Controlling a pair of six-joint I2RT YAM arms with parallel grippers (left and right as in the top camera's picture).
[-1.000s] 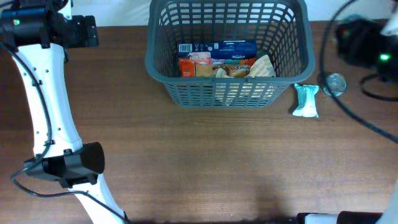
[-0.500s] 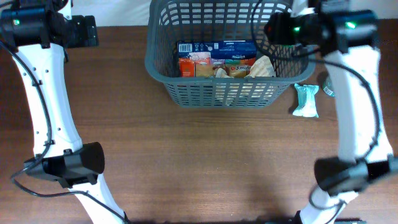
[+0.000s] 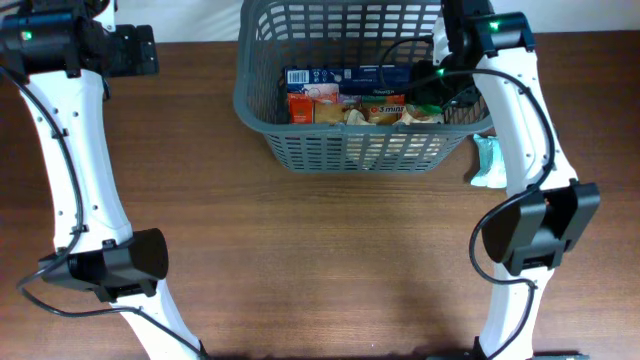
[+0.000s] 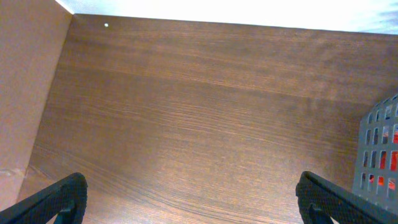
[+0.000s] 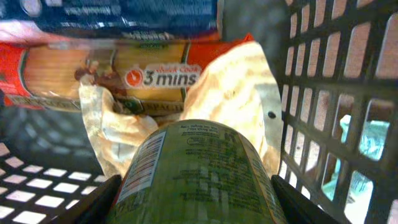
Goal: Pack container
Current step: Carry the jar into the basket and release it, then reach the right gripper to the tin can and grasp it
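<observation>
The dark grey basket (image 3: 262, 105) stands at the back middle of the table. In it lie a blue packet (image 3: 345, 76), an orange pasta packet (image 3: 330, 108) and a cream bag (image 3: 425, 108). My right gripper (image 3: 440, 90) is inside the basket's right end, shut on a green-labelled can (image 5: 199, 177) that it holds above the cream bag (image 5: 239, 99) and the pasta packet (image 5: 93, 78), next to the basket wall (image 5: 329, 93). My left gripper (image 4: 189, 205) is open and empty over bare table, left of the basket's corner (image 4: 379, 155).
A light teal packet (image 3: 488, 163) lies on the table just right of the basket, partly behind my right arm. It shows through the basket slots in the right wrist view (image 5: 367, 143). The left arm's base (image 3: 110, 265) stands at front left.
My right arm has swung in from the right edge and lowered its gripper into the basket's right end. The small metal can that stood right of the basket no longer shows there.
</observation>
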